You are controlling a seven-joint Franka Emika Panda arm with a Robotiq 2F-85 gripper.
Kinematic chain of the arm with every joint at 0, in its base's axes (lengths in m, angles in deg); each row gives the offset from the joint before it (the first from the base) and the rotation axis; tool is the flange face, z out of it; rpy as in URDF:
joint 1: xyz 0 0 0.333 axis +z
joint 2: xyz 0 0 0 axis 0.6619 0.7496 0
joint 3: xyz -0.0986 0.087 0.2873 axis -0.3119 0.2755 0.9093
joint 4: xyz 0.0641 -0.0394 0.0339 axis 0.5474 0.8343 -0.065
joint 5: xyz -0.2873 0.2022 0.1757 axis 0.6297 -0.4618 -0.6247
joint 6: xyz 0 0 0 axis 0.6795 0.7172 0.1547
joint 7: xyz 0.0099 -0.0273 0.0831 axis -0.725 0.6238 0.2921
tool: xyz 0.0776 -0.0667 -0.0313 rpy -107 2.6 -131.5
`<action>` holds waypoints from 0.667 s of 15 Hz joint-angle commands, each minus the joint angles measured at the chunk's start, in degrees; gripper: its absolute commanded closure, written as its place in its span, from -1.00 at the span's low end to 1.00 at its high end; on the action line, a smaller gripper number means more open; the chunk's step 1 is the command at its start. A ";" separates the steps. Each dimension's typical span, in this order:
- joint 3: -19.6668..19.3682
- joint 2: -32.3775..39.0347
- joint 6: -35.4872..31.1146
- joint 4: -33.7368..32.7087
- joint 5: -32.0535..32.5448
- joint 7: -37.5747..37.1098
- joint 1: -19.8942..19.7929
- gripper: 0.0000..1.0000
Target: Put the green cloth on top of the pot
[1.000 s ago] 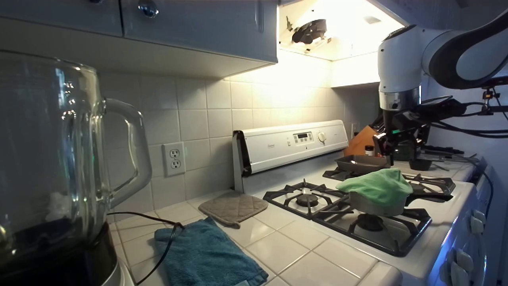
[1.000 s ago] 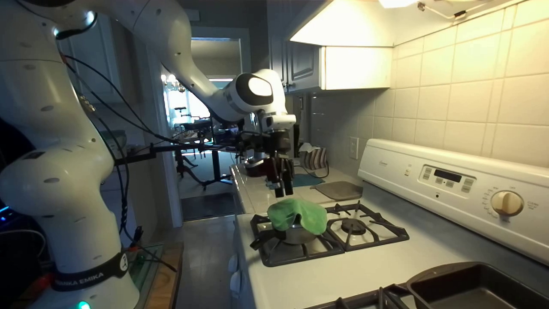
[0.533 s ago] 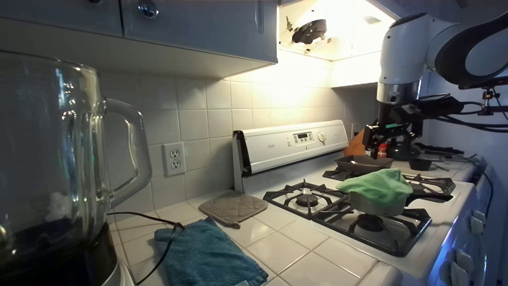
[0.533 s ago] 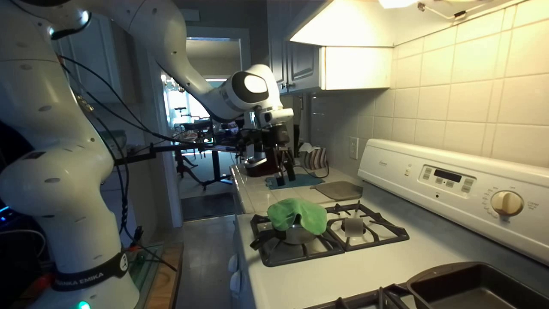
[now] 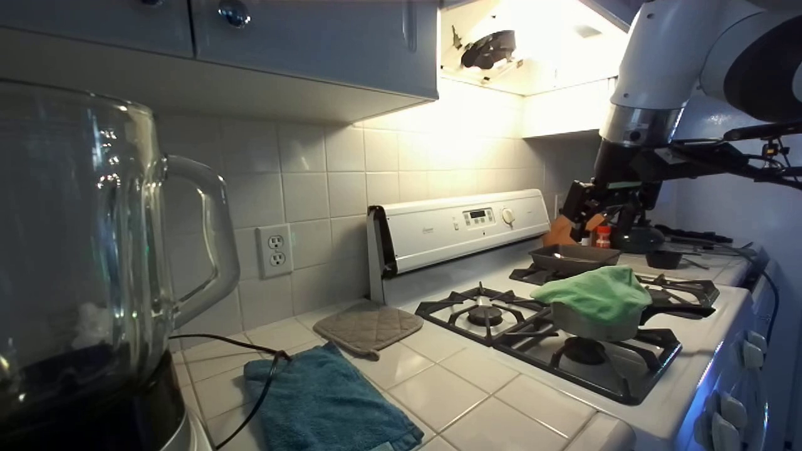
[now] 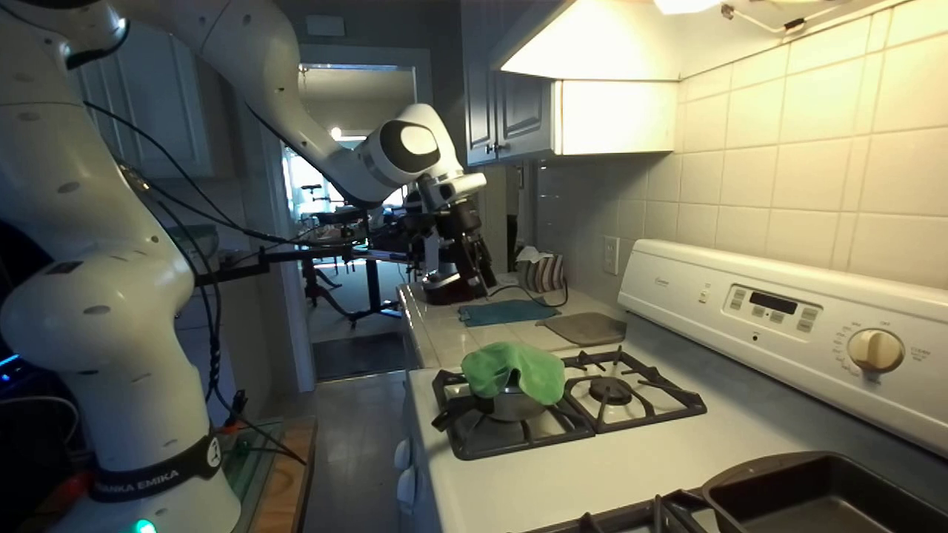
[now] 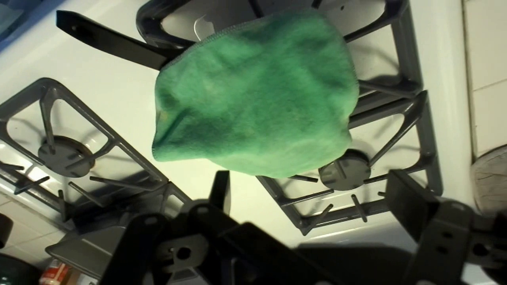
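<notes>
The green cloth [image 5: 595,291] is draped over the top of the pot [image 5: 592,326] in both exterior views. The cloth [image 6: 544,374] hangs over the rim in folds, and the pot's lower side [image 6: 511,409] shows beneath it. In the wrist view the cloth [image 7: 257,99] covers the pot's body, and only the black pot handle [image 7: 111,43] sticks out. My gripper [image 7: 315,196] is open with nothing between its fingers. In an exterior view the gripper [image 6: 483,281] hangs tilted, above and apart from the cloth.
The pot stands on a burner grate [image 5: 633,394] at the stove's front. A dark baking pan [image 6: 822,496] sits on the stove. A blue towel [image 5: 332,401], a grey pot holder [image 5: 369,326] and a glass blender [image 5: 81,250] are on the tiled counter. The stove's back panel [image 6: 785,311] rises behind.
My gripper has moved up and away from the cloth and tilted. In the exterior view its fingers have swung away from the pot. The cloth and pot have not moved.
</notes>
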 commanded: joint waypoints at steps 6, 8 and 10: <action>5.82 -6.31 7.76 1.42 -1.71 2.14 2.68 -1.00; 7.08 -7.41 10.29 1.20 -1.60 1.54 3.09 -1.00; 8.04 -8.43 12.02 1.10 -1.64 1.12 3.45 -1.00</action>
